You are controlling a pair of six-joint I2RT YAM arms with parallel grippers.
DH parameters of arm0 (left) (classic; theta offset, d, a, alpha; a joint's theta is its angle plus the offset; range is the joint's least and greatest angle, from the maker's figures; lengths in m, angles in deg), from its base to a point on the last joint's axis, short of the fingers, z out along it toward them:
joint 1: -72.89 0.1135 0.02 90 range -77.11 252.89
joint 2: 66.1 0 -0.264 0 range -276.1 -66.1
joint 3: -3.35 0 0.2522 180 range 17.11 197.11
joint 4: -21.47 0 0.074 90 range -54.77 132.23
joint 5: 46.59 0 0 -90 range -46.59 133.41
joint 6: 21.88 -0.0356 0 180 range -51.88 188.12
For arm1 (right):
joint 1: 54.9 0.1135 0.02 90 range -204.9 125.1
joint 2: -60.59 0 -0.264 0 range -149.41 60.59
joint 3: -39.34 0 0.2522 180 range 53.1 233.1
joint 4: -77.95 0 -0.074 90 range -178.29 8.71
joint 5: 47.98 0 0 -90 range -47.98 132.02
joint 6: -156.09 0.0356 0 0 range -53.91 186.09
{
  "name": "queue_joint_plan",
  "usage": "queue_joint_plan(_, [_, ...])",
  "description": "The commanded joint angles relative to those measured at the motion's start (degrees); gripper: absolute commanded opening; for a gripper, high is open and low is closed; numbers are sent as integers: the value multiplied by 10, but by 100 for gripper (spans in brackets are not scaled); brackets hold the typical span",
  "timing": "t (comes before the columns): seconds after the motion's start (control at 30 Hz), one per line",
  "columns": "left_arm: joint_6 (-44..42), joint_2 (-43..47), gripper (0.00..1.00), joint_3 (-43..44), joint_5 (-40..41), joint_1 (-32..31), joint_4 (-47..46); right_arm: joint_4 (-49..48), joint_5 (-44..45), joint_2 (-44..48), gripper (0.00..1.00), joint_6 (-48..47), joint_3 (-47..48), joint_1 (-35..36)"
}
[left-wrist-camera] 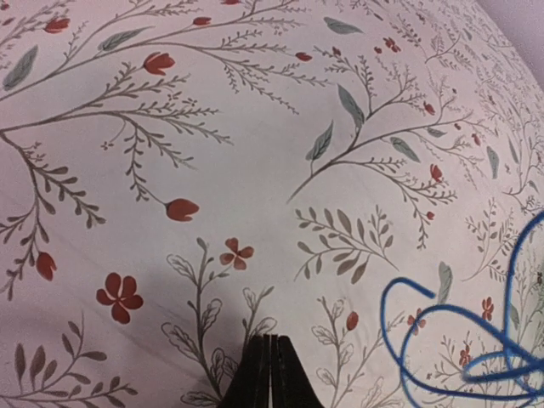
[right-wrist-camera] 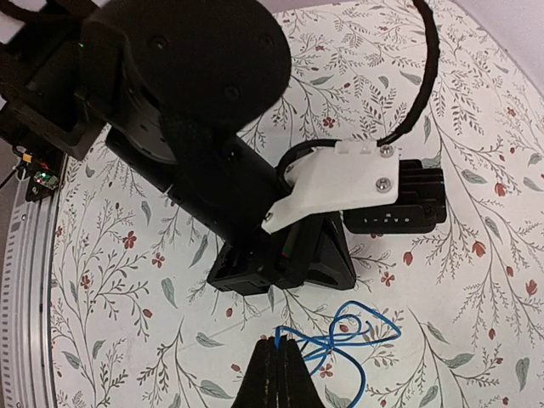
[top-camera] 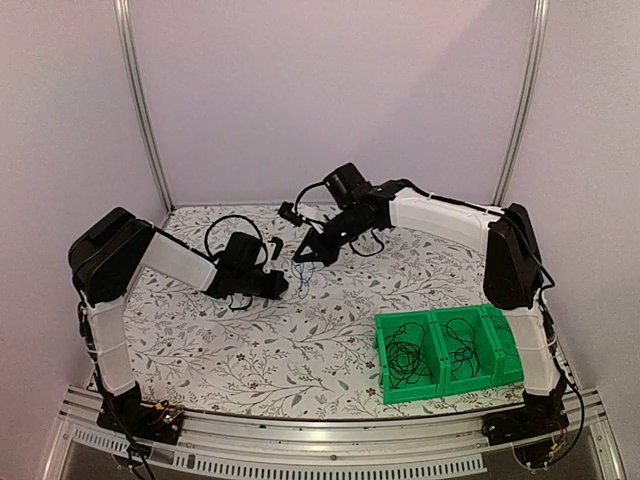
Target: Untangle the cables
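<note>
Right gripper is clamped on the blue cable: the strand leaves right at its closed tips and loops just past them, over the floral table. Left gripper is closed on nothing, with the blue loops near its right side. Black cables lie coiled in all 3 compartments of the green bin, left, middle and right.

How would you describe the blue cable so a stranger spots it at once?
On the floral tabletop, look past the green bins toward the middle. There, at the shut jaws of the right gripper, loops the blue cable: the only bright blue one; the binned cables are black.
</note>
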Motion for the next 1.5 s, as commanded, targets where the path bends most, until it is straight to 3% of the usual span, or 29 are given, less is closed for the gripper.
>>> queue_joint_plan(0.0, [-7, -48, 0, -10, 23, -1, 46, 16, -22, 86, 0, -19, 15, 4])
queue_joint_plan(0.2, [-2, -50, 0, -13, 38, 0, 52, 12, -26, 176, 0, -46, 25, 4])
queue_joint_plan(0.37, [24, 46, 2, -69, 89, -1, 45, 8, -18, 213, 0, -59, 10, 3])
queue_joint_plan(0.57, [49, 260, 40, -180, 121, -5, 20, 21, -28, 219, 0, -76, -39, 3])
queue_joint_plan(0.77, [21, 411, 53, -232, 50, -30, -52, 41, -38, 205, 0, -93, -60, 4])
queue_joint_plan(1.07, [48, 369, 55, -166, -67, -49, -99, 45, -49, 178, 0, -89, -64, 3])
queue_joint_plan(1.47, [54, 301, 47, -112, -71, -53, -137, 43, -58, 169, 0, -80, -63, 10])
